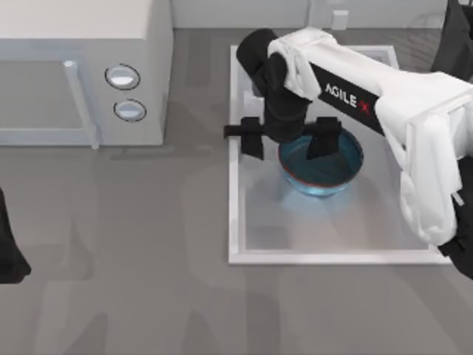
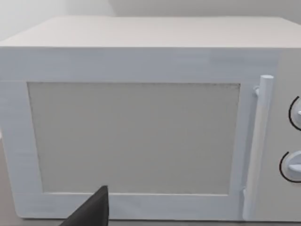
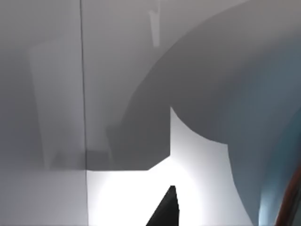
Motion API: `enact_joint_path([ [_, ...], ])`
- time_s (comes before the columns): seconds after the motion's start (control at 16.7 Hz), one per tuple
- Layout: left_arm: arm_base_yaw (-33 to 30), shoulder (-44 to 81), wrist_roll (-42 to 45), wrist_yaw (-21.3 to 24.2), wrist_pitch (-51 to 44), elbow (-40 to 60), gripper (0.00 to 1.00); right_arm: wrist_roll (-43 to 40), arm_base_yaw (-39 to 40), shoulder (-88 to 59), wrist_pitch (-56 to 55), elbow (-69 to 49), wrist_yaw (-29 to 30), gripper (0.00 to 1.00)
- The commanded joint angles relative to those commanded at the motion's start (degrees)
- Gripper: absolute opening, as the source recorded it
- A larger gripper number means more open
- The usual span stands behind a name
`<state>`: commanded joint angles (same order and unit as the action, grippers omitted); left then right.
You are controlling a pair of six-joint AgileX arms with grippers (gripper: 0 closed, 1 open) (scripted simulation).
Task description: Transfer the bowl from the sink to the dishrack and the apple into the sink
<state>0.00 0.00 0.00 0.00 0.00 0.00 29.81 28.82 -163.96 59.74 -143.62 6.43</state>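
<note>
The blue bowl (image 1: 325,174) with its reddish-brown rim sits in the white sink (image 1: 332,257), toward the basin's far half. My right gripper (image 1: 288,139) hangs open over the bowl's left edge. One dark finger (image 1: 325,139) is above the bowl's inside and the other (image 1: 251,137) is over the sink's left rim. In the right wrist view a dark fingertip (image 3: 164,212) points at the sink floor (image 3: 127,197), with the bowl's rim (image 3: 288,207) beside it. My left arm (image 1: 9,255) is parked at the table's left edge. The apple and the dishrack are out of view.
A white microwave (image 1: 81,74) with two knobs stands at the back left and faces the left wrist camera (image 2: 141,136). The faucet (image 1: 340,18) stands behind the sink. A dark shape (image 1: 454,37) sits at the back right corner. Open grey table lies in front.
</note>
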Motion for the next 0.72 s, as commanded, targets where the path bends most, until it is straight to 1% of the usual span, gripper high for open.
enact_joint_path([
  [0.18,0.0,0.0,0.0,0.0,0.0,0.0,1.0,0.0,0.0,0.0,0.0,0.0,0.0,1.0],
  [0.72,0.0,0.0,0.0,0.0,0.0,0.0,1.0,0.0,0.0,0.0,0.0,0.0,0.0,0.32],
])
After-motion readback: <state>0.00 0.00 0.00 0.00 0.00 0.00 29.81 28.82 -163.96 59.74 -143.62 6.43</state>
